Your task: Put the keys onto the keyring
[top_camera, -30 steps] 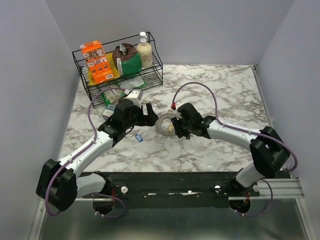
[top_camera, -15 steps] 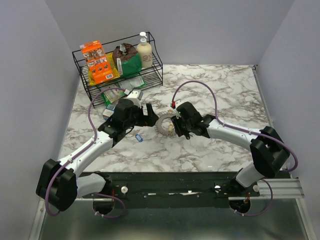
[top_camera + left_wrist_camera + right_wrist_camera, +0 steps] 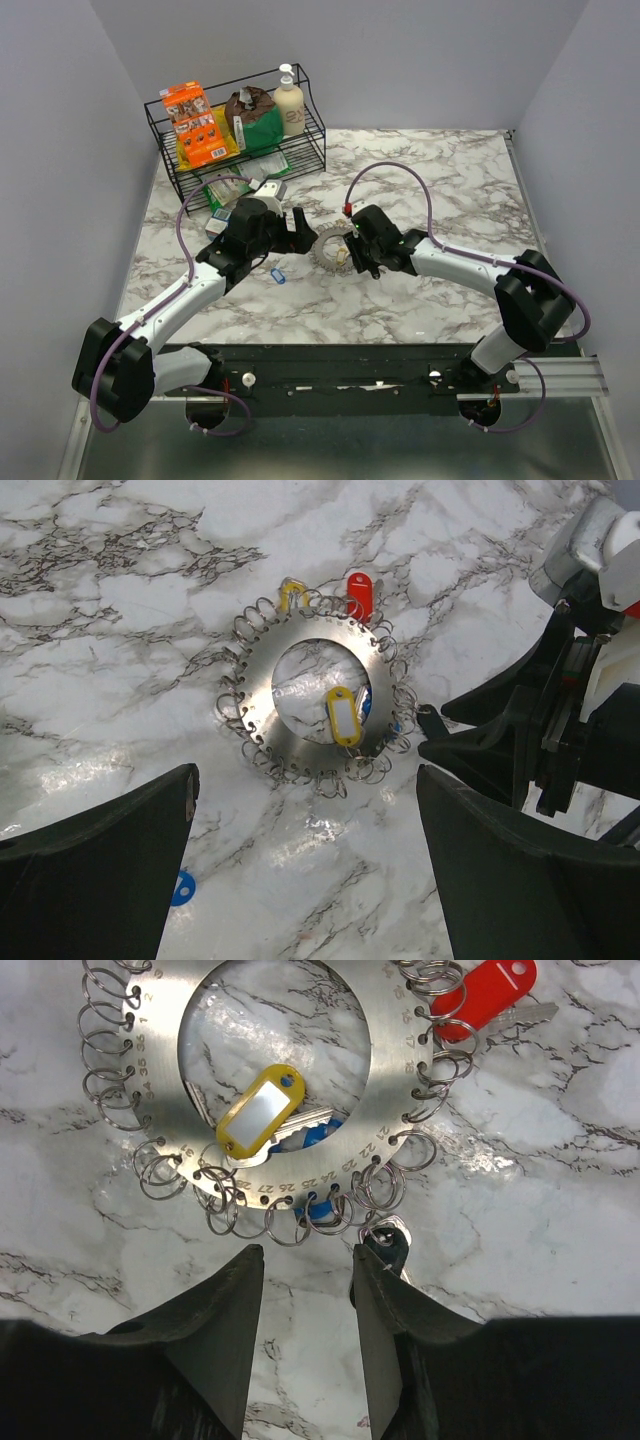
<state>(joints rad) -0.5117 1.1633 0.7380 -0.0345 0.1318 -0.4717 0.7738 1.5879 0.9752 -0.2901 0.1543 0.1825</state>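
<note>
The keyring point(image 3: 326, 247) is a flat silver disc with a large hole and several small split rings round its rim. It lies on the marble between my grippers and shows in the left wrist view point(image 3: 266, 706) and the right wrist view point(image 3: 392, 1068). On it are a yellow key point(image 3: 262, 1110), a red key point(image 3: 487, 995), blue keys point(image 3: 318, 1136) and a black-headed key point(image 3: 390, 1248). A loose blue key point(image 3: 277, 274) lies apart on the table point(image 3: 182, 888). My left gripper point(image 3: 297, 228) point(image 3: 305, 776) is open wide and empty. My right gripper point(image 3: 345, 256) point(image 3: 308, 1258) is open at the ring's rim.
A black wire basket point(image 3: 160, 130) stands at the back left with an orange box point(image 3: 195, 122), a green bag point(image 3: 256, 120) and a lotion bottle point(image 3: 289, 100). Small packets point(image 3: 222, 190) lie in front of it. The right gripper body point(image 3: 560, 730) fills the left wrist view's right side.
My right gripper has crept slightly left toward the keyring. The left arm and the keys have not visibly moved.
</note>
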